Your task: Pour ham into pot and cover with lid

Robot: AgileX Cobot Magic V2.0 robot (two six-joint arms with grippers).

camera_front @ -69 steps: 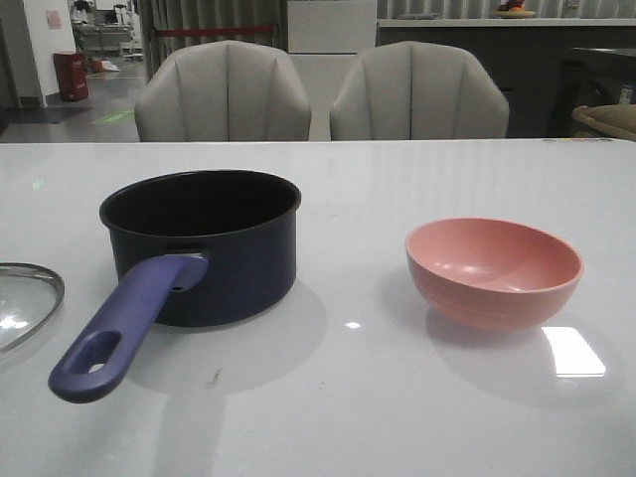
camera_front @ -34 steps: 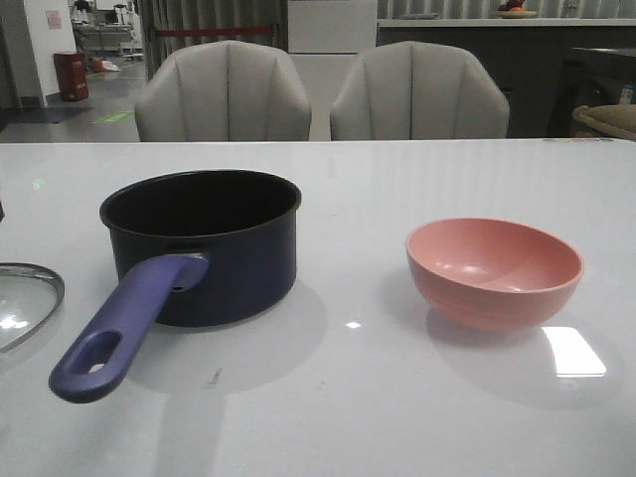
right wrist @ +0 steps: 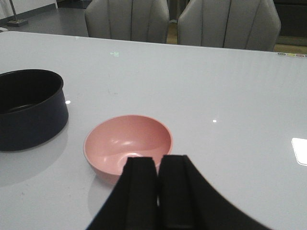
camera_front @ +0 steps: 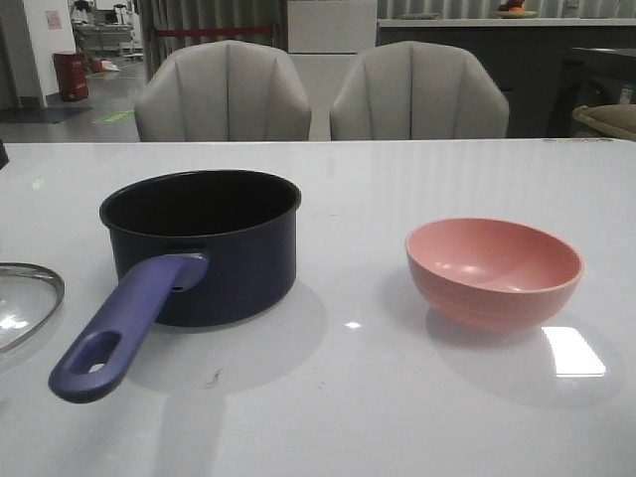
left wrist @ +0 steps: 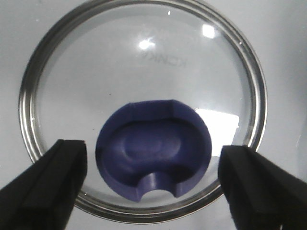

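I see left gripper spread wide above lid knob; right gripper fingers pressed together near bowl; pot uncovered.

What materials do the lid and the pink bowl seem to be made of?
The lid looks like clear glass, since the table shows through it, with a shiny steel-like rim and a matte blue knob, probably plastic. The pink bowl seems smooth plastic or melamine with a soft sheen; ceramic cannot be excluded.
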